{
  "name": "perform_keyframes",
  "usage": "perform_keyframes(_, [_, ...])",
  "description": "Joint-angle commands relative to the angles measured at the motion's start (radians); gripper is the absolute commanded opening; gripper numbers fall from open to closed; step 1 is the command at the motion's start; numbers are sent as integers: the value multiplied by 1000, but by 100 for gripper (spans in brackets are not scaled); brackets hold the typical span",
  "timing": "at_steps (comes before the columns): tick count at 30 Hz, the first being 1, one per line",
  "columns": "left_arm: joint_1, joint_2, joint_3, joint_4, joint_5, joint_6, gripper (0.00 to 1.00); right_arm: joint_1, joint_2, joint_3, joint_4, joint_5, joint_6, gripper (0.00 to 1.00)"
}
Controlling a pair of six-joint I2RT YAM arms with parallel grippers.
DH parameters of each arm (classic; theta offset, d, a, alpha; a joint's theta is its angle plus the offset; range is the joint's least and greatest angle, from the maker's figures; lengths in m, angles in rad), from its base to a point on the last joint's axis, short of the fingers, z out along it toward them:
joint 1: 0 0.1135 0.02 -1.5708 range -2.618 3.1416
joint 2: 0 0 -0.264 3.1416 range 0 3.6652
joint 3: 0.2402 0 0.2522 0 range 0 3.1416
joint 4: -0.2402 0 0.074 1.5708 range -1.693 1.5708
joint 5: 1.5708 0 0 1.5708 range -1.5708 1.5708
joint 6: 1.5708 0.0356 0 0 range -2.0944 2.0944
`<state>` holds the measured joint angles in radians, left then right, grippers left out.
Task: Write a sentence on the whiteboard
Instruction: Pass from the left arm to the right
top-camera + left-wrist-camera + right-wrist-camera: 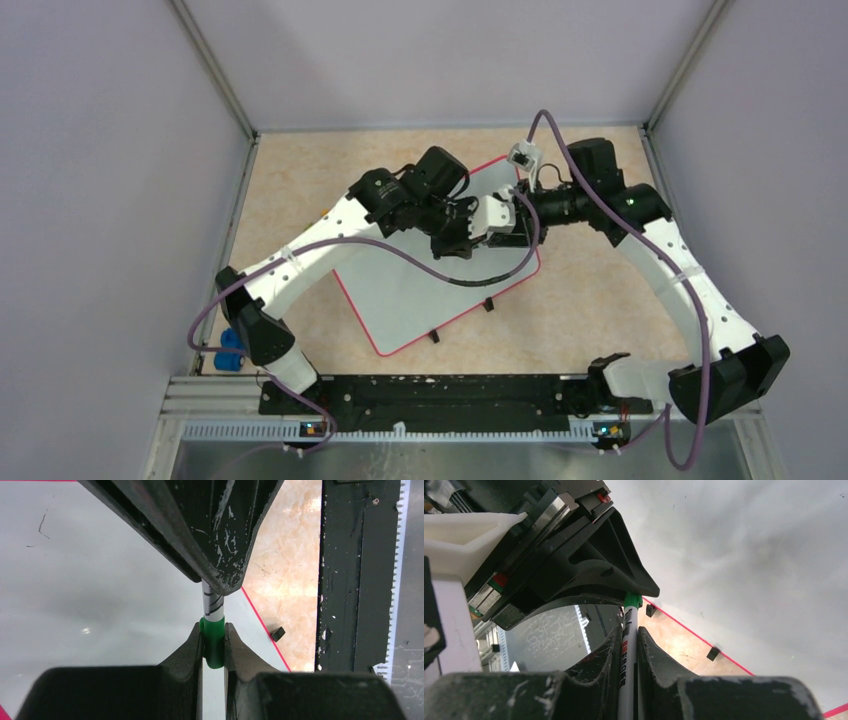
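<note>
**Location.** The whiteboard (420,290) lies flat on the counter (600,290) at the centre of the top view, turned so that one corner points toward the lower edge of the frame. No green lettering shows on its exposed surface, so the sentence appears not to be started. The arms hide the board's upper right part.

**Pincer state.** The left pincer (213,630) is closed nearly all the way on the green cap (213,647). The right pincer (629,632) is closed on the white barrel of the marker (628,625), just behind the cap. The two fingertip pairs face each other end to end along the marker axis, close but apart.

**Handling.**
- The marker is probably light and stiff, with a smooth plastic barrel that may slip under a straight pull.
- The cap is likely a press fit. Hold the barrel near the cap, as now, and separate along the axis without bending.
- The board is probably light and rigid. It may slide on its small feet if the tip presses hard.

**Arm pose.** In the top view both arms rise from the lower edge, elbows bowed outward to the left and right. The forearms converge over the board's upper right area, with the wrists roughly level and opposed.
</note>
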<state>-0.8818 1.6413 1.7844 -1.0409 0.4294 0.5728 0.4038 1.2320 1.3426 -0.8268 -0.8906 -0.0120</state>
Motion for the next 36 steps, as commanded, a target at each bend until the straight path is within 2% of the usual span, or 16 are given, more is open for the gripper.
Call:
perform_keyframes(1, [-12, 2, 41, 5, -27, 37, 0, 27, 6, 24, -18, -3, -45, 14])
perform_keyframes(6, [-32, -2, 35, 1, -46, 55, 0, 29, 7, 30, -16, -4, -41, 11])
perform_keyframes(8, [-39, -3, 36, 3, -50, 55, 0, 29, 7, 29, -11, -9, -35, 0])
perform_keyframes(9, [-40, -5, 38, 4, -46, 52, 0, 30, 8, 29, -7, -6, -32, 0])
perform_keyframes(12, [-39, -20, 32, 24, -54, 3, 12, 27, 1, 29, 0, 9, -22, 0])
perform_keyframes(16, [-34, -80, -29, 68, -58, -5, 46, 20, -5, 45, -6, 27, -28, 0])
perform_keyframes(18, [-27, -109, -50, 87, -49, -15, 52, 4, -1, 60, -11, 17, -27, 0])
perform_keyframes(26, [29, -198, -119, 191, 32, -31, 56, -16, -3, 43, 45, -74, 44, 0])
perform_keyframes(36, [29, -176, -140, 218, 83, -41, 57, -16, -20, 34, 76, -131, 83, 0])
